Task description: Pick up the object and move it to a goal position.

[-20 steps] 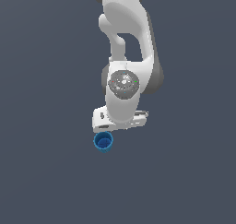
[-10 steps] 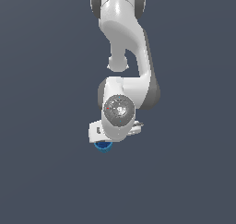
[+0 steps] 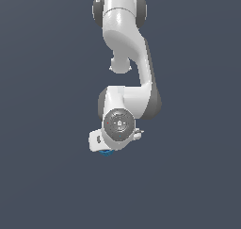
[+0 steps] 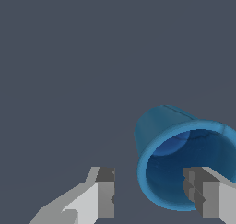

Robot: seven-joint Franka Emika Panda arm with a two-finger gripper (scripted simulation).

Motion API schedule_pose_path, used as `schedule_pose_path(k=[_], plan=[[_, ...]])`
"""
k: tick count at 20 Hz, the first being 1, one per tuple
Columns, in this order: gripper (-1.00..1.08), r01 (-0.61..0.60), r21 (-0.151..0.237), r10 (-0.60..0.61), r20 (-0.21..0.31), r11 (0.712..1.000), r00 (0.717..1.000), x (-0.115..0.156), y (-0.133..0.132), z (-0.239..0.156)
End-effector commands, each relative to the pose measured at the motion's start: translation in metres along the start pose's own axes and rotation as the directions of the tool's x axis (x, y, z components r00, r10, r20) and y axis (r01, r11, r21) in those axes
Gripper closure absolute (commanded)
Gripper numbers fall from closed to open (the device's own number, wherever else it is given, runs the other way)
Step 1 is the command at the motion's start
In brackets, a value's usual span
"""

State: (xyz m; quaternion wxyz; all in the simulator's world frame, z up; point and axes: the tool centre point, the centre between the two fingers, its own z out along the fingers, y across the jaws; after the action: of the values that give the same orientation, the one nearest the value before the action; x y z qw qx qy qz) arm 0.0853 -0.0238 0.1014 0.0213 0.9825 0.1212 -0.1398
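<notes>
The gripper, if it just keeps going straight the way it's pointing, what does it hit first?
Probably the blue cup. In the wrist view the open gripper has one finger in line with the cup's hollow, so that finger would likely enter it or catch the rim; the other clears the cup. Depth is unclear.

A made-up computer world, not a real room.

Flat dark grey-blue floor (image 3: 47, 185) everywhere, same colour edge to edge, no walls, no furniture, no marks. Smooth white robot arm (image 3: 127, 58) with grey joints, shiny like a toy. Bright blue cup (image 4: 184, 158) with plain, clean sides. Blocky, stepped edges on the grey finger pads (image 4: 105, 191) up close, like in a video game.
</notes>
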Motion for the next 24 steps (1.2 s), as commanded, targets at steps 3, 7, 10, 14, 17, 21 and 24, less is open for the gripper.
schedule_pose_path(k=[3, 7, 10, 14, 17, 21, 24], plan=[[-0.20, 0.001, 0.000, -0.001, 0.003, 1.000, 1.000, 0.000, 0.001, 0.001], [-0.20, 0.001, 0.000, -0.001, 0.003, 1.000, 1.000, 0.000, 0.001, 0.006], [-0.20, 0.002, 0.000, -0.002, 0.004, 1.000, 1.000, 0.000, 0.001, 0.018], [-0.20, 0.003, 0.000, -0.003, 0.004, 1.000, 1.000, 0.000, 0.000, 0.030], [1.08, 0.003, 0.000, -0.003, 0.004, 1.000, 1.000, 0.000, 0.000, 0.031], [1.08, 0.003, 0.000, -0.003, 0.004, 1.000, 1.000, 0.000, 0.000, 0.031], [1.08, 0.003, 0.000, -0.003, 0.004, 1.000, 1.000, 0.000, 0.000, 0.031]])
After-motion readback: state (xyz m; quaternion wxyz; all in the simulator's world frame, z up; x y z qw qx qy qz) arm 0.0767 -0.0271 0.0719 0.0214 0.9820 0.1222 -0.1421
